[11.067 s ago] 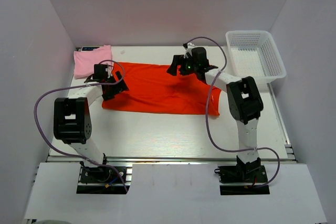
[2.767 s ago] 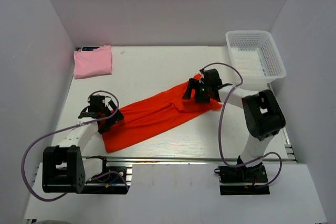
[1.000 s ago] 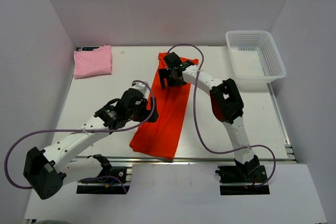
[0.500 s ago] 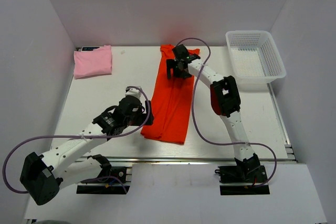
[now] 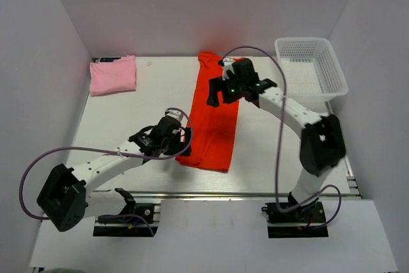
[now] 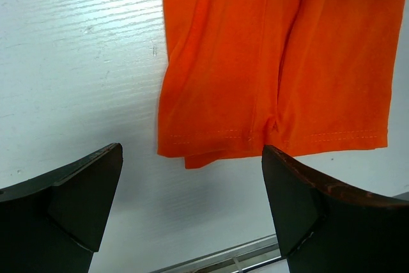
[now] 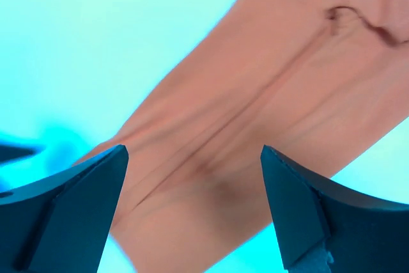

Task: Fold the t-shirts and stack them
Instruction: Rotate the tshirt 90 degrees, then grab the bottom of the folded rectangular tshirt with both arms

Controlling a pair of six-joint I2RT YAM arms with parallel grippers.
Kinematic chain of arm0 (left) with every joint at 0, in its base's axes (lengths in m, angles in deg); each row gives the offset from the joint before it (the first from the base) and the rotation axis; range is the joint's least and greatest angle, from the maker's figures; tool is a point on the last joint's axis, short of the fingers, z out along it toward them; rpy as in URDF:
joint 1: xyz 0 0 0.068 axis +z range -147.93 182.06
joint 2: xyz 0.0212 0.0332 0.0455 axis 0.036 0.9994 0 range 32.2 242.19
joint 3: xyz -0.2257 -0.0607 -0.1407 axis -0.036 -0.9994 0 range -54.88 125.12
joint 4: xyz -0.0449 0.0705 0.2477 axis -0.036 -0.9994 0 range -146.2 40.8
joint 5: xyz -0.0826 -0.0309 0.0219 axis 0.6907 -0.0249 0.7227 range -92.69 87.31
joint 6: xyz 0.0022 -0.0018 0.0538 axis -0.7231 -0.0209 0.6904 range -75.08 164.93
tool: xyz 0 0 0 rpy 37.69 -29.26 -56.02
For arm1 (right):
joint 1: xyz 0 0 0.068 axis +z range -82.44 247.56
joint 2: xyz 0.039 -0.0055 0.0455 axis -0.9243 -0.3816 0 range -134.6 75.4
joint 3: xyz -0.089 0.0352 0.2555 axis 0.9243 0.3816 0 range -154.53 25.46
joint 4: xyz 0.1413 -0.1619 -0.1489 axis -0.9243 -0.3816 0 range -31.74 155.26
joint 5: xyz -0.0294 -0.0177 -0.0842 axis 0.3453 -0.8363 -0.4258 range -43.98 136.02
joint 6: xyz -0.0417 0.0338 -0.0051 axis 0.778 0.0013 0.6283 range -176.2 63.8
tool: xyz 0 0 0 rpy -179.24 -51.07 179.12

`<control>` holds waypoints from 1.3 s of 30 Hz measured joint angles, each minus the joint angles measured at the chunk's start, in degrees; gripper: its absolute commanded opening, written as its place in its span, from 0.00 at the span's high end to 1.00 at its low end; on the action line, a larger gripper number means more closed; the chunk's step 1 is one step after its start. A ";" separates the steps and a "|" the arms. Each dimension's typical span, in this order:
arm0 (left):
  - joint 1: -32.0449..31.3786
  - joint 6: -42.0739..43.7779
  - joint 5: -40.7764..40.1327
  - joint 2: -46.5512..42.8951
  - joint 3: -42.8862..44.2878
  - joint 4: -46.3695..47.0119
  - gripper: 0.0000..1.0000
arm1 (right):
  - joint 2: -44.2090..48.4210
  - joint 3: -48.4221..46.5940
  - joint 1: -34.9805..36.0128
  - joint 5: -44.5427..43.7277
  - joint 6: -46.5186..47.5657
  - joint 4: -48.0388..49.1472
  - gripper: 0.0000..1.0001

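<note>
The orange-red t-shirt lies flat on the white tabletop as a long, narrow strip. It runs from the top centre of the overhead view, at the far edge, down to just below the middle of the frame. Its lower end is a straight hem.

In the left wrist view that hem crosses the middle of the frame with its stitch line showing. The cloth there lies in overlapping layers, and a small notch marks where two edges meet.

The left pincer sits at the lower left corner of the strip. Its two dark fingers are spread wide at the bottom corners of its own camera view. Only bare tabletop and the hem show between them, and it grips nothing.

The right pincer is over the upper part of the strip, right of centre in the overhead view. Its fingers are also parted and empty. Wrinkled cloth fills the space beyond them, washed out under a cyan tint. The fingertips do not touch the cloth.

The pale pink t-shirt is a folded rectangle in the upper left corner of the tabletop, well apart from the orange-red one. A white mesh basket stands at the upper right.
</note>
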 measured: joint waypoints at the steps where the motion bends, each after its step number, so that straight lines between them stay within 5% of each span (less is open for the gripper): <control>1: 0.00 -0.04 0.20 -0.09 -0.07 0.09 0.00 | 4.74 3.78 0.42 0.98 -0.09 2.03 0.10; 7: 0.17 -1.09 -0.44 -1.68 -4.15 2.64 0.00 | 22.80 27.30 0.87 7.10 -4.79 10.29 0.10; 14: 1.40 -1.92 1.55 -1.73 -10.91 6.86 0.00 | 24.46 47.17 2.73 14.16 -11.47 9.05 0.10; 20: 1.44 -1.73 3.58 -2.23 -14.36 12.17 0.06 | 25.20 50.95 4.17 17.70 -15.02 10.23 0.10; 26: 1.44 -1.11 5.29 0.00 -14.73 17.27 0.26 | 24.20 51.12 4.42 18.29 -17.05 12.61 0.15; 30: 1.51 -0.50 6.95 1.49 -14.75 19.65 0.41 | 23.19 51.15 4.76 18.49 -18.32 13.29 0.29; 31: 1.51 -0.37 7.37 1.79 -14.75 19.85 0.47 | 22.93 51.17 4.90 18.51 -18.51 13.40 0.43; 35: 1.51 0.42 9.86 2.16 -14.75 19.65 0.56 | 22.16 52.24 5.57 18.62 -19.93 14.10 0.64; 39: 1.51 0.96 13.35 2.16 -15.98 20.57 0.95 | 21.62 53.05 6.01 18.16 -20.50 14.14 0.84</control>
